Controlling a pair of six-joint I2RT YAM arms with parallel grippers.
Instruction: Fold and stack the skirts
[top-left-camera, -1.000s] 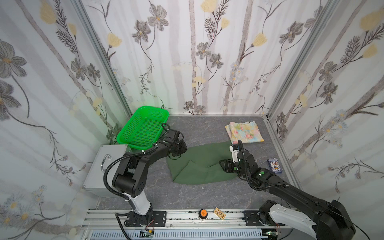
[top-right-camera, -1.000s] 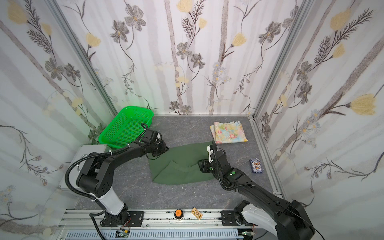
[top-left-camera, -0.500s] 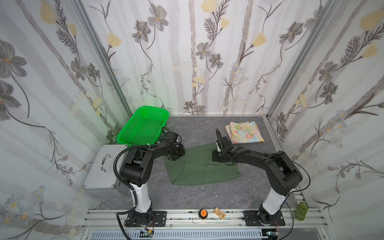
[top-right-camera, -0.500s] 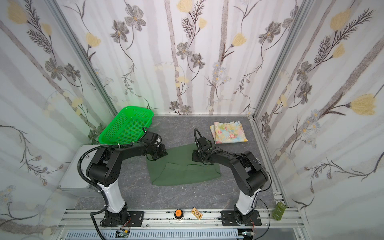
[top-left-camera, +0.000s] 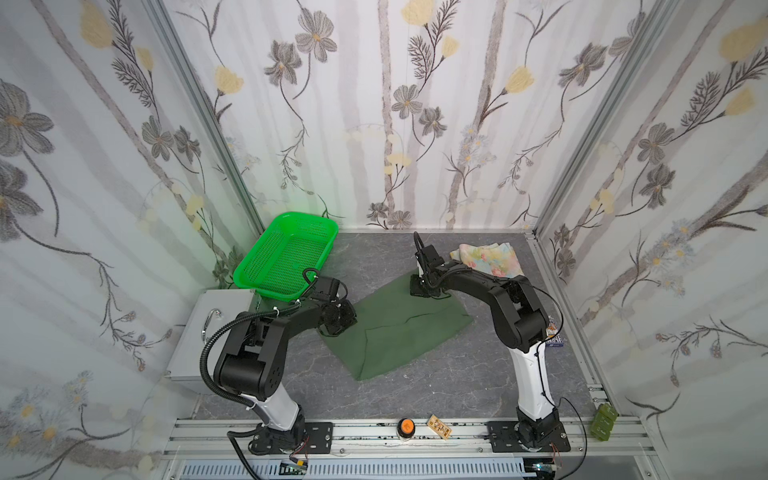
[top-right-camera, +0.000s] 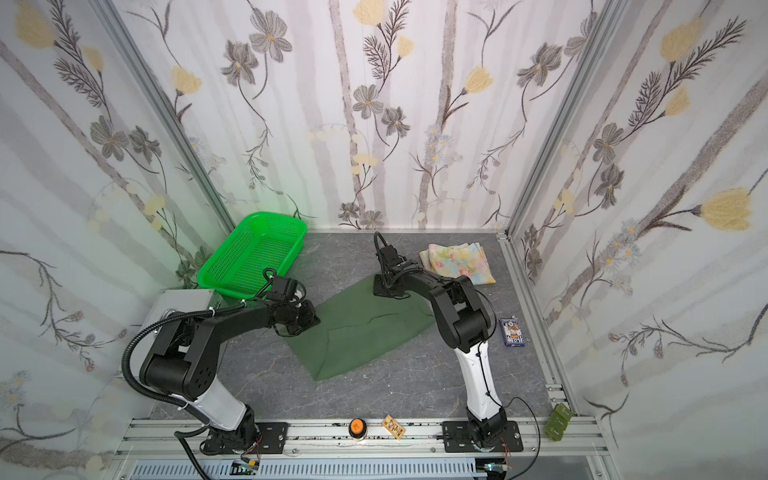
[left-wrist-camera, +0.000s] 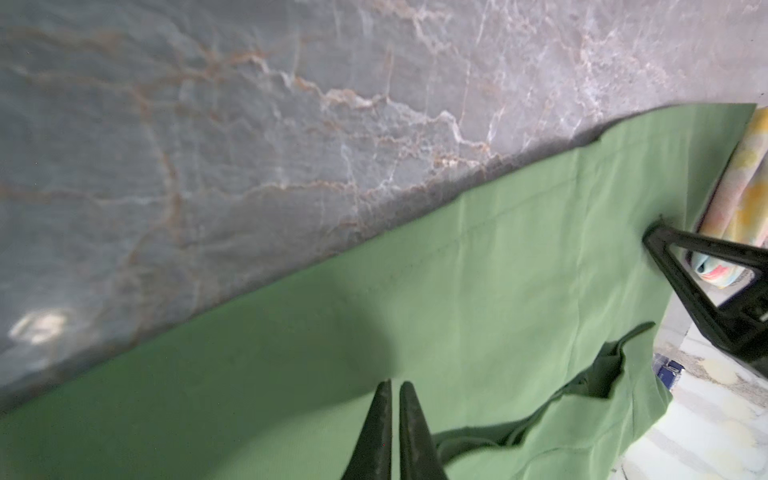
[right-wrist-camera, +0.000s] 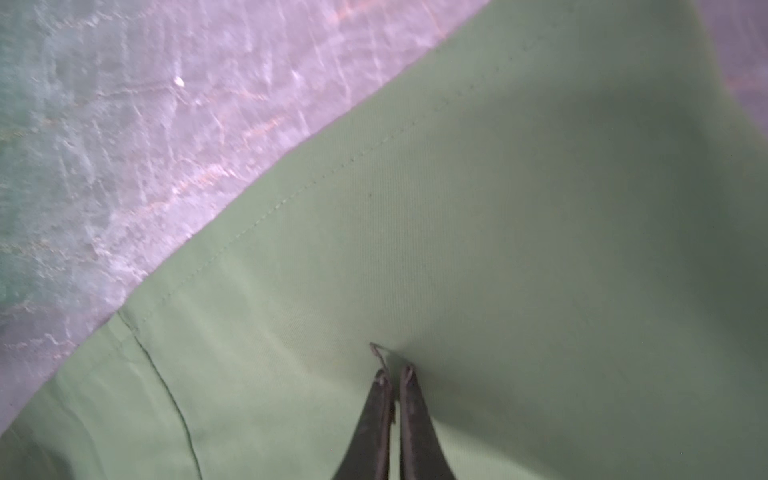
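With right end effector (right-wrist-camera: 392, 371) clamped on olive green skirt (top-left-camera: 407, 332) and left end effector (left-wrist-camera: 395, 385) closed at opposite corner, hold unconfirmed, lift both together, keeping hem taut.

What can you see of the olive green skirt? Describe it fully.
The olive green skirt is plain woven cloth with a stitched hem, spread flat and skewed on the grey marble tabletop, one fold crease across it. The shut left gripper and right gripper rest on its far-edge corners; the right pinches a pucker.
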